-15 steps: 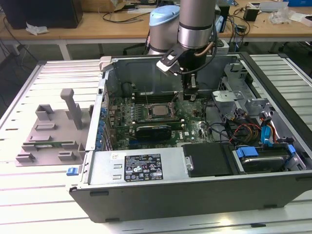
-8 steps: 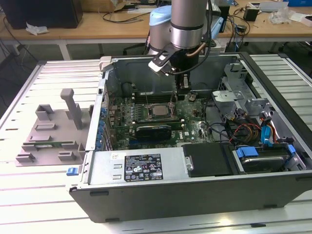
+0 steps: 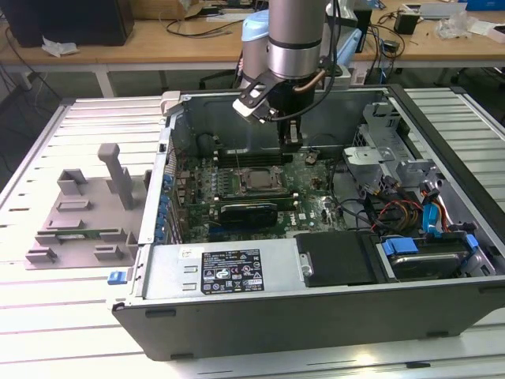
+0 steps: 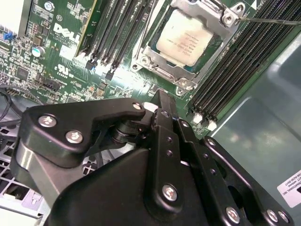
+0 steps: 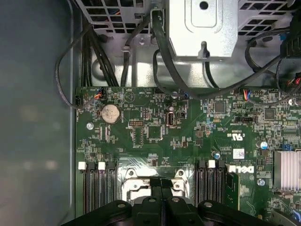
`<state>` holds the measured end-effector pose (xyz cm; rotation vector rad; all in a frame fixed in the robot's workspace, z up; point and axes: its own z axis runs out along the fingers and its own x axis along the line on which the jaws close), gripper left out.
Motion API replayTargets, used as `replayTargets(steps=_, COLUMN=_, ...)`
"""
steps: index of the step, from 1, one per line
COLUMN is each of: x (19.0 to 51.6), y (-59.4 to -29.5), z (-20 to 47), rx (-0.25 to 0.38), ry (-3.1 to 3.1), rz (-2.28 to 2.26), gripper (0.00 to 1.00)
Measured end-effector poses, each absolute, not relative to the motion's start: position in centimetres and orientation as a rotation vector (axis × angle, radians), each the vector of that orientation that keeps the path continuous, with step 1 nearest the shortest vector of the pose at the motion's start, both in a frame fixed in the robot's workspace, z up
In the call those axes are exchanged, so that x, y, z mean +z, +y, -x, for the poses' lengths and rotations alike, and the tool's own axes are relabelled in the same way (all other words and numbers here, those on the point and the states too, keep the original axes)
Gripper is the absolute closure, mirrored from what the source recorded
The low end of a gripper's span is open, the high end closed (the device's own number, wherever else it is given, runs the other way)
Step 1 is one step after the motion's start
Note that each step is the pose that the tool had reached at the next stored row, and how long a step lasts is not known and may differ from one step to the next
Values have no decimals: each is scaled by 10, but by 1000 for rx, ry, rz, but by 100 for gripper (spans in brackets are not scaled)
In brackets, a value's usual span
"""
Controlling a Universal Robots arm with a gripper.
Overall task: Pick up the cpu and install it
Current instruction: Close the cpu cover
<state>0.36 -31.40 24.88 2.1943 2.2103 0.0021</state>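
**Pale silver-grey metal, square, flat: the cpu (image 4: 188,42).** It lay lid up in the dark socket (image 4: 162,70) near the middle of the green motherboard (image 4: 56,56). The socket's metal frame (image 4: 200,12) lapped over its rim, by the look of it so the chip was held by its edges and pressed level. Whether the frame was latched could not be told. Faint print showed on the lid; not transcribed.

**Black metal, jointed: the fingers (image 5: 155,186).** They were pressed together with nothing between them. In the exterior view they hung inside the case (image 3: 316,316), low over the motherboard and just beside the socket on its far side. They were apart from the cpu, which suggests the chip was already set in its place.

**Grey steel: the case.** It lay on its side on the slatted table (image 3: 47,332) with the open face up, presumably so the arm could reach straight down. A black label (image 3: 229,272) sat on the power supply along the near edge; white lettering marked the motherboard. Neither was read off here.

**Grey plastic: a fixture (image 3: 87,213).** It stood on the table beside the case, at the exterior view's left. Its slots and posts were likely meant to hold parts, and a thin green strip (image 3: 83,233) lay in one.
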Motion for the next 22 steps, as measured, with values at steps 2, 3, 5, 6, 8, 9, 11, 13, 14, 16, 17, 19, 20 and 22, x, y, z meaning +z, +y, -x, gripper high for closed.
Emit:
replayTargets(steps=2, x=249, y=-314, z=-4, rx=2, ry=2210, rz=-2194, gripper=89)
replayTargets(steps=3, x=249, y=-314, z=-4, rx=2, ry=2210, rz=-2194, gripper=89)
replayTargets(steps=5, x=249, y=-314, z=-1, rx=2, ry=2210, rz=-2194, gripper=89)
replayTargets(steps=6, x=248, y=-314, z=3, rx=2, ry=2210, rz=-2194, gripper=89)
replayTargets(steps=8, x=247, y=-314, z=9, rx=2, ry=2210, rz=-2194, gripper=89)
replayTargets(steps=9, x=246, y=-314, z=10, rx=2, ry=2210, rz=-2194, gripper=89)
replayTargets(steps=11, x=244, y=-315, z=14, rx=2, ry=2210, rz=-2194, gripper=89)
replayTargets(steps=13, x=243, y=-316, z=17, rx=2, ry=2211, rz=-2194, gripper=89)
replayTargets(steps=14, x=242, y=-317, z=18, rx=2, ry=2211, rz=-2194, gripper=89)
replayTargets(steps=16, x=240, y=-319, z=21, rx=2, ry=2211, rz=-2195, gripper=89)
replayTargets(steps=17, x=239, y=-319, z=23, rx=2, ry=2211, rz=-2195, gripper=89)
replayTargets(steps=19, x=237, y=-320, z=29, rx=1, ry=2211, rz=-2195, gripper=89)
replayTargets(steps=20, x=237, y=-321, z=32, rx=1, ry=2211, rz=-2194, gripper=89)
replayTargets(steps=22, x=236, y=-321, z=33, rx=1, ry=2211, rz=-2195, gripper=89)
